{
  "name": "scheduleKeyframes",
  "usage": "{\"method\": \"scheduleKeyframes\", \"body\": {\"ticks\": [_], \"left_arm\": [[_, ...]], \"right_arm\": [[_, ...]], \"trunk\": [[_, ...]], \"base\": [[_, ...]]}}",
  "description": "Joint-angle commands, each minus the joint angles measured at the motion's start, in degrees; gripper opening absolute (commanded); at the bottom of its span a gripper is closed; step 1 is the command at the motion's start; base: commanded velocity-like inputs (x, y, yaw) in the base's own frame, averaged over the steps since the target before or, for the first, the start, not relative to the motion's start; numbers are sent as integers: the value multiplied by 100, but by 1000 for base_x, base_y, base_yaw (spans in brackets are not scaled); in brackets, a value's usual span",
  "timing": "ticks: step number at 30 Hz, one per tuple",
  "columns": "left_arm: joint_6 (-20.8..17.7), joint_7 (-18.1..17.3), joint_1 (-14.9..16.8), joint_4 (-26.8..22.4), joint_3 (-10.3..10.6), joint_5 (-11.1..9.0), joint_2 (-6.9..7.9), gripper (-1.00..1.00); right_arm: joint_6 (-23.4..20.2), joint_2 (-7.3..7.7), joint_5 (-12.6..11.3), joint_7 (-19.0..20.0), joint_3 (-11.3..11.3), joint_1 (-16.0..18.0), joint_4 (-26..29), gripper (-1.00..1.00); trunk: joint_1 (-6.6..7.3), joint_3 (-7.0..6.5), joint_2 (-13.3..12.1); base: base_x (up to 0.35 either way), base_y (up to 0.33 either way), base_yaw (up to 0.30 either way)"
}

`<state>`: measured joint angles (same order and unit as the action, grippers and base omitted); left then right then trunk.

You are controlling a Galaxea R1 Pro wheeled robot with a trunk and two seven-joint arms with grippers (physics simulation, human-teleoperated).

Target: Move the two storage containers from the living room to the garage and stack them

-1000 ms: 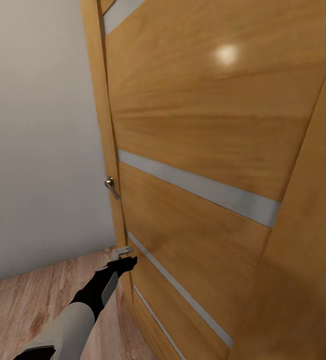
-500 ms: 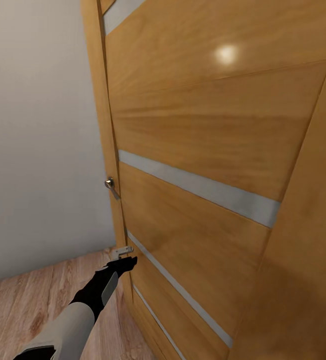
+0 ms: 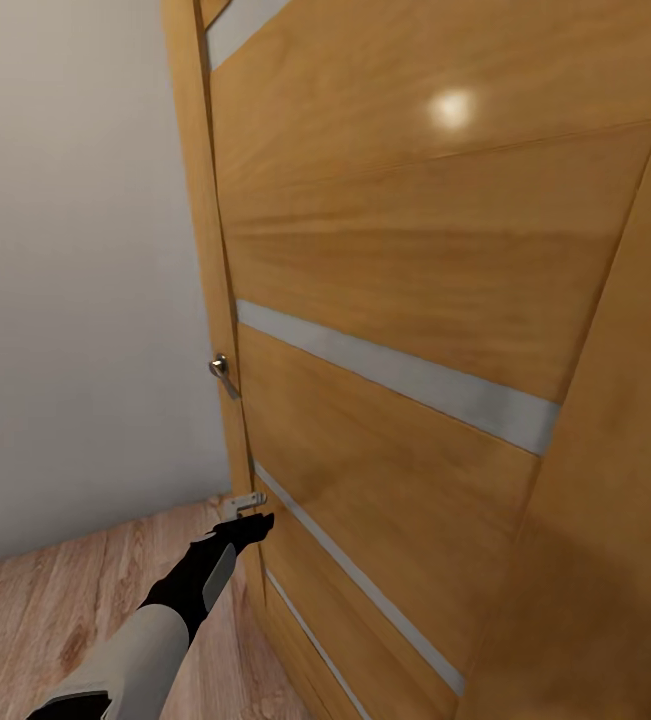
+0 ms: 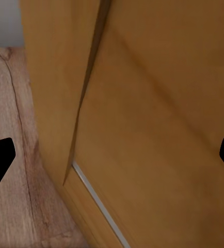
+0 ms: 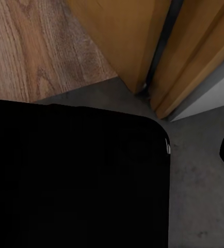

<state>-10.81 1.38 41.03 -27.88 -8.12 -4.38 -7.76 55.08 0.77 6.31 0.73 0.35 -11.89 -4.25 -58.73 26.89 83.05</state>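
The left gripper (image 3: 252, 522) reaches to the edge of a wooden door (image 3: 415, 260), below its metal handle (image 3: 221, 368), with its jaws spread wide over the light plank floor (image 3: 45, 610). The right gripper's state cannot be told; its wrist view shows dark grey floor (image 5: 200, 206) beyond the door.

Wooden door (image 3: 415, 300) with grey stripes – metal handle (image 3: 221, 371) at edge – white wall (image 3: 75, 280) beside.

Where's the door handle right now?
In the head view, the metal door handle sits left of centre on the wooden door, at its edge by the grey wall, above the left gripper.
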Motion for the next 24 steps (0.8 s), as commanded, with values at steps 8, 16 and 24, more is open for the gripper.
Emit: {"method": "scheduleKeyframes", "body": {"ticks": [8,16,24], "left_arm": [[-42,3,2,-16,-14,-62,-6,100],[-36,3,2,-16,-14,-62,-6,100],[-35,3,2,-16,-14,-62,-6,100]], "right_arm": [[20,2,10,13,0,3,-6,100],[20,2,10,14,0,3,-6,100],[27,2,10,15,0,3,-6,100]], "trunk": [[0,4,3],[0,4,3],[0,4,3]], "base": [[132,97,0],[83,61,0],[4,3,0]]}}
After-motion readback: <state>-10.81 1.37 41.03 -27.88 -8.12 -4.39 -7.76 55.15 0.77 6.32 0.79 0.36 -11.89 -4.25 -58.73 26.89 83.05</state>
